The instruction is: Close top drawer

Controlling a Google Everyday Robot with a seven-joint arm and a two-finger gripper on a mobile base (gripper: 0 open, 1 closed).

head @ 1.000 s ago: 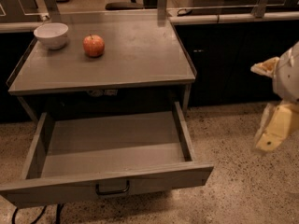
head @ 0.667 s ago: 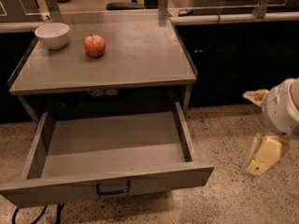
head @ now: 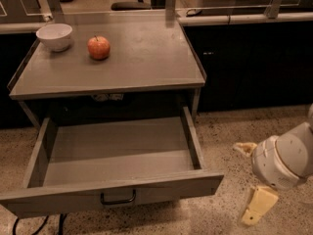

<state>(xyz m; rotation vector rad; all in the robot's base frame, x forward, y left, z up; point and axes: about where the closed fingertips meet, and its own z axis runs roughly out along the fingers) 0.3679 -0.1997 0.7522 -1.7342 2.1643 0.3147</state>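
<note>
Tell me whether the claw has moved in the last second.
Yes. The claw has dropped lower and leftward, now level with the top drawer front panel, right of it.

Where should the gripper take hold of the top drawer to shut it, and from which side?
Take the black loop handle at the centre of the front panel of the top drawer, coming from the front: the drawer is pulled out and its panel is otherwise flat. The gripper hangs low over the floor to its right, jaws open, so it likely must swing round first.

Grey top drawer (head: 117, 153); cream hand (head: 243, 182) lower right.
</note>
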